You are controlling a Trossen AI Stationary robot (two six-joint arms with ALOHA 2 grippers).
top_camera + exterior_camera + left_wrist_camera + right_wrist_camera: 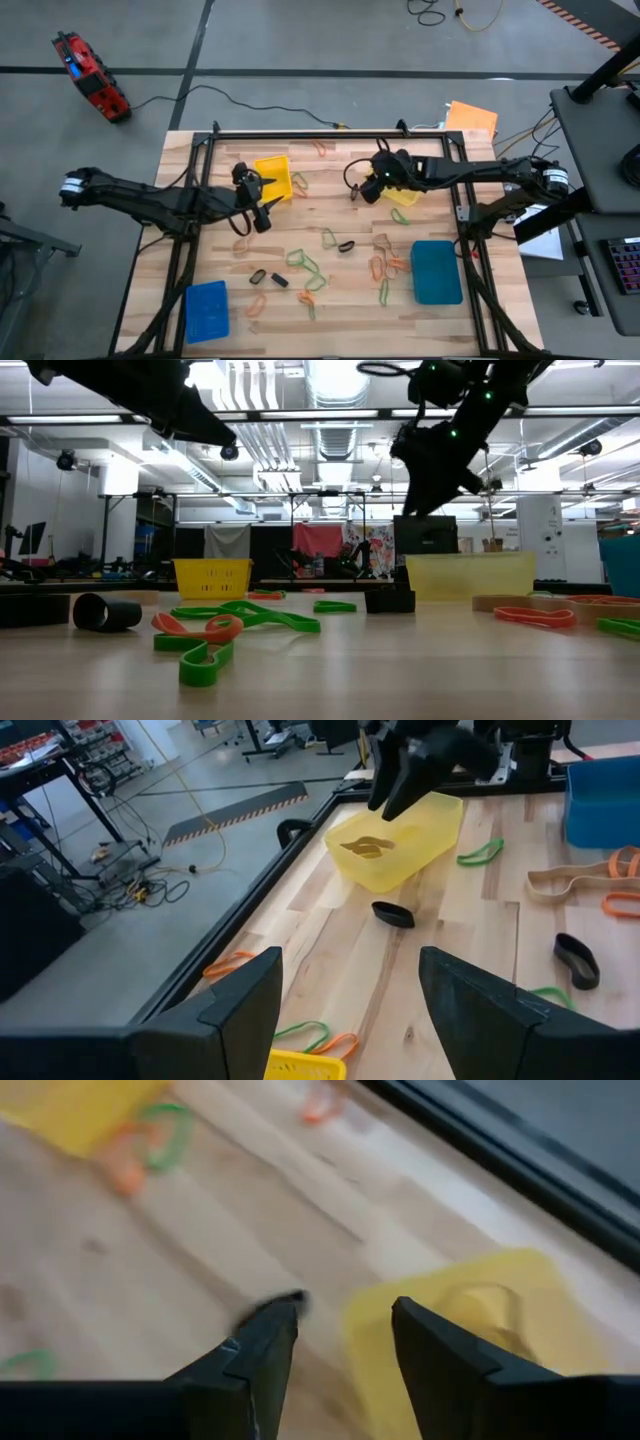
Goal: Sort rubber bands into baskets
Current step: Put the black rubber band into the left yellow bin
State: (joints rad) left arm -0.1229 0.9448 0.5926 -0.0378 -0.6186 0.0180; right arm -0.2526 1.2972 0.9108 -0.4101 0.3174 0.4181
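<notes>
Green, orange, tan and black rubber bands [330,250] lie scattered on the wooden table. A pale yellow basket [395,845] at the far right holds a tan band [368,847]. My right gripper [347,1312] is closing above that basket's rim, with nothing between its fingers. A black band [393,913] lies flat on the table just beside the basket. My left gripper [350,965] waits open in the air next to the bright yellow basket [275,178]. A blue basket [207,310] sits at the near left and a teal basket [436,270] at the near right.
A dark metal frame [330,133] runs around the table's edges. An orange sheet [472,117] lies past the far right corner. Several bands crowd the table's middle and near part, among them a rolled black one [105,612].
</notes>
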